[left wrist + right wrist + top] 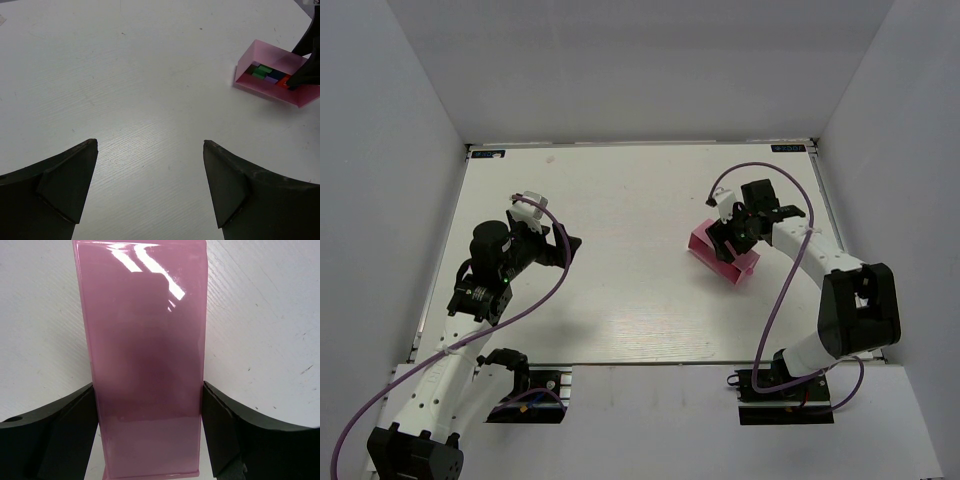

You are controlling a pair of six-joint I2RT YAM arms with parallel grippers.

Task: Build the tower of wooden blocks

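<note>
The wood blocks lie packed inside the pink tray [295, 93], which is tipped up on its side at the right of the table [704, 241]. In the left wrist view I see green [261, 72], purple [271, 79] and red [284, 82] blocks through its open face. My right gripper [733, 236] is shut on the tray; in the right wrist view both fingers press the sides of its smooth pink back [145, 315], with the gripper [148, 390] straddling it. My left gripper [149, 142] is open and empty above bare table, well left of the tray [566, 246]. No tower shows.
White walls enclose the white table [620, 200] on the left, back and right. The right arm's fingers [306, 47] show dark at the tray's far end in the left wrist view. A purple cable loops over each arm.
</note>
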